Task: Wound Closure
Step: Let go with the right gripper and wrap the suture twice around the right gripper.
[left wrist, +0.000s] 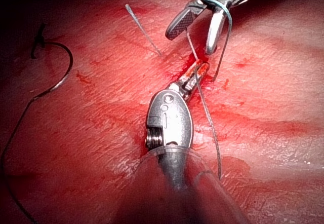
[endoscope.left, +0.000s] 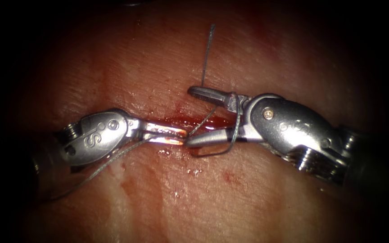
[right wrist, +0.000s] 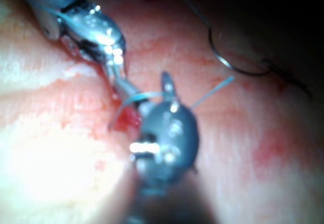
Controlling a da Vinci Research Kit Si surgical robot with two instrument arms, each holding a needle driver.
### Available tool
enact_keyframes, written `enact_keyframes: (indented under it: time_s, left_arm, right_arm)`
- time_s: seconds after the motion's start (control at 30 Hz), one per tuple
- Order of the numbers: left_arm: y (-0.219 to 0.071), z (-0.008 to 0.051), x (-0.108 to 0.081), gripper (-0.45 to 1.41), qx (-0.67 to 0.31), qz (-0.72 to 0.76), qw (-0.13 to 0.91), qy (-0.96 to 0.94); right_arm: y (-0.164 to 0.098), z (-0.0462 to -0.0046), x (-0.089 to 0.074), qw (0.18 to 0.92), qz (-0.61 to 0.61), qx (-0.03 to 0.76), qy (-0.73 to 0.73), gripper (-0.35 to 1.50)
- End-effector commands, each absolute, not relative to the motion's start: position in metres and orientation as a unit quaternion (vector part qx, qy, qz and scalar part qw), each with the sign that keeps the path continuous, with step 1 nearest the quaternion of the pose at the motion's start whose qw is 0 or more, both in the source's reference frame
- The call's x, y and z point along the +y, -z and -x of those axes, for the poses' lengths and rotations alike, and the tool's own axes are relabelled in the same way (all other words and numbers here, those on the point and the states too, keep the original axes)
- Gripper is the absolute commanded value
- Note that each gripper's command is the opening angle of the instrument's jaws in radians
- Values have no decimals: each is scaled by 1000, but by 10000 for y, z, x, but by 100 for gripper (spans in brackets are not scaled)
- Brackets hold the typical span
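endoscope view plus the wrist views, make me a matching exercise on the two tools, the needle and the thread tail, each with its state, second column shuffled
Things:
1. left tool
2. right tool
3. needle
4. thread tail

States:
A. lies loose on the tissue, held by neither tool
B. jaws open, thread looped round them
C. juts free from the tissue
D. jaws shut on the thread at the cut

Pairs: 1-D, 2-B, 3-A, 4-C
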State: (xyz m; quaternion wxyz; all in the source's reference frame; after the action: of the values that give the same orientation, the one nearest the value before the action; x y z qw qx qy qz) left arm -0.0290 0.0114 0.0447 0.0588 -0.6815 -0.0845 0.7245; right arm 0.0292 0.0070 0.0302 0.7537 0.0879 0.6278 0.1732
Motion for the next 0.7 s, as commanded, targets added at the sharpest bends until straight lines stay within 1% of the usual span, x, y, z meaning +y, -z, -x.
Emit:
enact_keyframes:
  time_s: [0.03,0.3,0.47,0.7]
  left_arm:
    - [-451,296,116,-45,-84,683,57,-724]
    - [-438,301,104,-45,-92,683,49,-723]
    - [-429,301,103,-45,-97,684,52,-721]
    - [-409,300,121,-45,-96,686,48,-719]
  right_arm:
    - [-307,-302,77,751,-86,628,-182,57]
    - [-326,-305,78,755,-70,615,-217,51]
    - [-333,-306,76,764,-55,600,-230,51]
    - [-345,-315,56,780,-67,585,-211,51]
